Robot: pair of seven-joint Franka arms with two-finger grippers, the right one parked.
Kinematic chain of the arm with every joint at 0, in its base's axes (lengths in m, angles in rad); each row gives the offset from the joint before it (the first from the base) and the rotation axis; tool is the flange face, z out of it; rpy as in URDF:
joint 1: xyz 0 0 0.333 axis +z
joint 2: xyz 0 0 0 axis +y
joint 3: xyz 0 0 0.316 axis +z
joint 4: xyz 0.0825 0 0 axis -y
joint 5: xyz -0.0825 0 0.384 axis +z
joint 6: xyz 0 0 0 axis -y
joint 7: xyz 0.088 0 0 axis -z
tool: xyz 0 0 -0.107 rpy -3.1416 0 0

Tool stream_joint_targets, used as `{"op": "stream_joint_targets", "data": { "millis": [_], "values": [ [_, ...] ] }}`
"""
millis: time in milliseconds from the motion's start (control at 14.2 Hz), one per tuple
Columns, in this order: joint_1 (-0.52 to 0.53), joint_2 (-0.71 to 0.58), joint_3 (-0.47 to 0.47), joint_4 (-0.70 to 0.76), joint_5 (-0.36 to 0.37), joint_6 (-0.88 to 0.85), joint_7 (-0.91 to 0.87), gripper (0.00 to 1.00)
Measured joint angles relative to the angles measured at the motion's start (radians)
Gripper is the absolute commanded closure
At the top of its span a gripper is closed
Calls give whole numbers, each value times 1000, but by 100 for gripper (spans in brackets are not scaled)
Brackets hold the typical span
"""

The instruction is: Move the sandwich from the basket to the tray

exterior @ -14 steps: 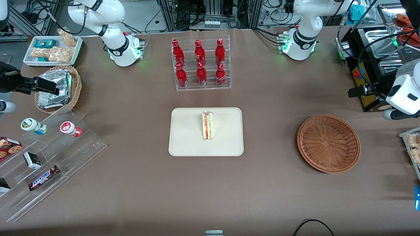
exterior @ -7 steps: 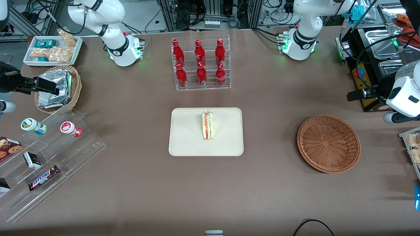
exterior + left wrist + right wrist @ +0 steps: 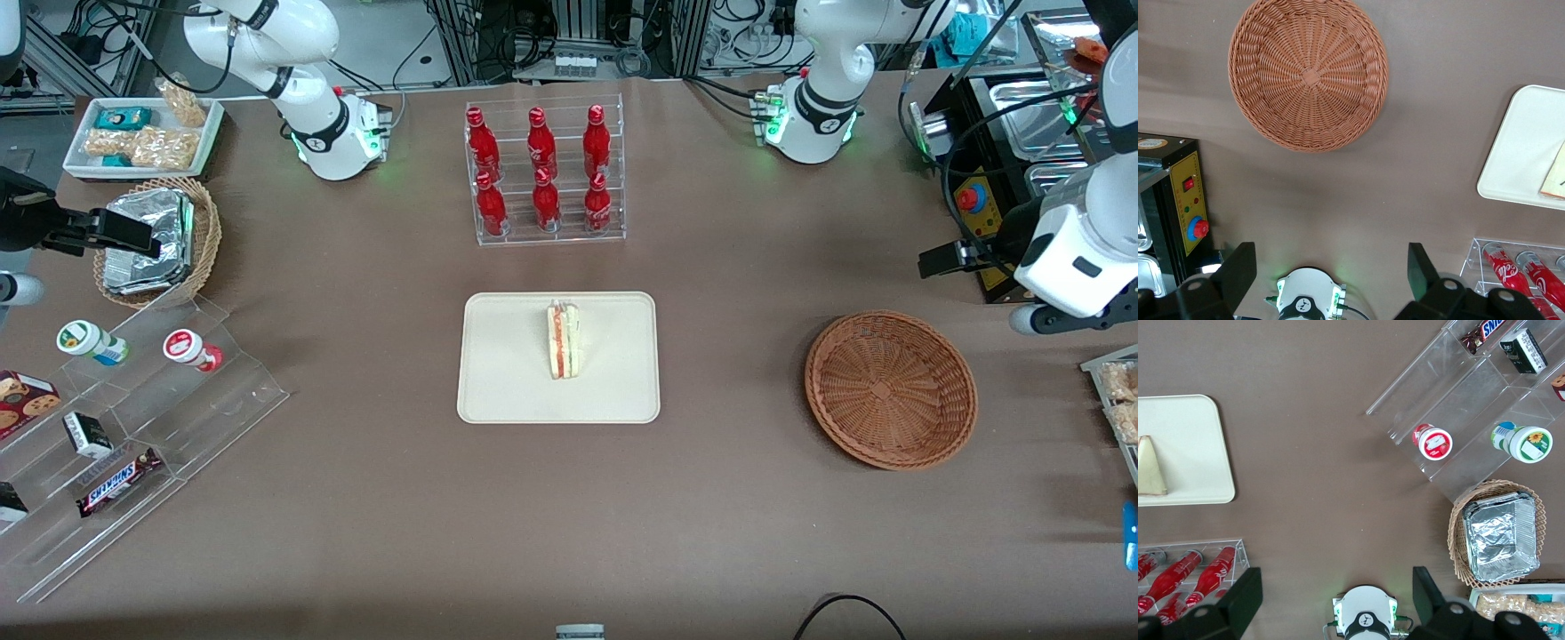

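Sandwich (image 3: 563, 340) stands on edge on the tray (image 3: 507, 391), long axis running toward the camera. Basket (image 3: 890, 388) empty. Gripper (image 3: 1331, 273) wide, holding nothing, high near the basket, well apart from the sandwich.

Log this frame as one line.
sandwich: on tray | basket: empty | gripper: open, above table, near basket

Woven wicker basket (image 3: 890, 388), ribbed and rough; smooth matt tray (image 3: 507, 364); black gripper (image 3: 1331, 270) open above matt table (image 3: 711, 533)
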Motion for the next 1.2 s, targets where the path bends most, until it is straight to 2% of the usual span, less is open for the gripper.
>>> {"op": "stream_joint_targets", "data": {
  "millis": [1197],
  "values": [
    [0,9,1,-1,0,46,0,0]
  ]
}}
